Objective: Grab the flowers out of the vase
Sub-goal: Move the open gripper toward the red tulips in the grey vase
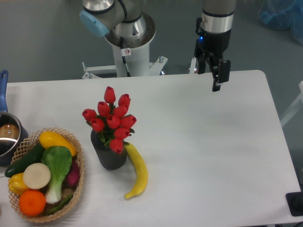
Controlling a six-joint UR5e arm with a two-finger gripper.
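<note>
Red tulip-bud flowers stand in short dark ribbed vase on white desk. Black two-finger tool hangs well apart, empty; finger gap unclear.

Flowers: approx ten red closed tulip buds w/ green leaves, bunched upright in the vase, spreading wider than its rim. Vase: short, dark grey-black, ribbed cylinder, standing upright on worktop, left-centre.
</note>
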